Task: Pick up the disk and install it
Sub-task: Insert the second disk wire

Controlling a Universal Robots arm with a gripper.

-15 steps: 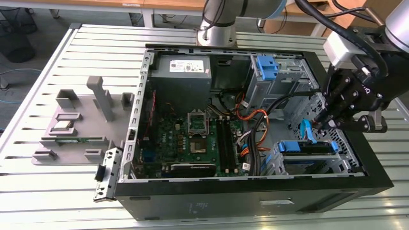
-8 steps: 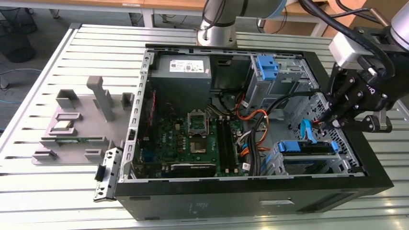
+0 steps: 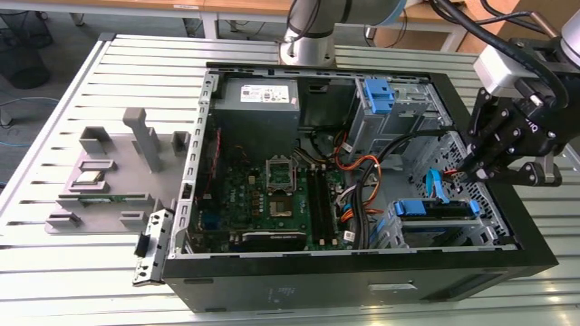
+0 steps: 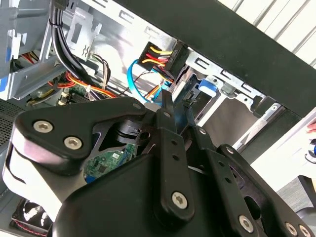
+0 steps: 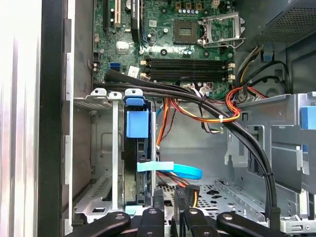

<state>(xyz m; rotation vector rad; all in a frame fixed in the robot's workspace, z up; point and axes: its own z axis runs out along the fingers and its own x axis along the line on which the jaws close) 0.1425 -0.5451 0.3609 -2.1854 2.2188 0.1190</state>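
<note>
Cables are crowding the open computer case [image 3: 363,272] in the exterior view, black, orange and blue ones running over the motherboard [image 3: 272,197]. The gripper [image 3: 480,173] is hanging over the case's edge on the exterior view's right, its fingertips pointing down toward the drive cage. The disk [image 3: 438,208] is sitting in that cage near the case's front corner, its blue bracket showing while most of its body is lying hidden behind metal. A grey power-supply box [image 3: 257,102] is occupying the far corner (its white sticker is too small to read). A grey fixture tray [image 3: 109,176] is resting on the slatted table [image 3: 54,122] beside the case.

In the second wrist view, the gripper's black linkage [image 4: 168,163] is blocking much of the scene; a green circuit board [image 4: 106,163] is peeking out beneath it, and a blue clip [image 4: 206,88] is showing by the cage wall.

In the first wrist view, the disk [image 5: 137,148] is standing on edge in its slot, partly cut off by a blue ribbon cable [image 5: 173,169]. The fingers [image 5: 158,200] are pressing nearly together, gripping nothing visible.
</note>
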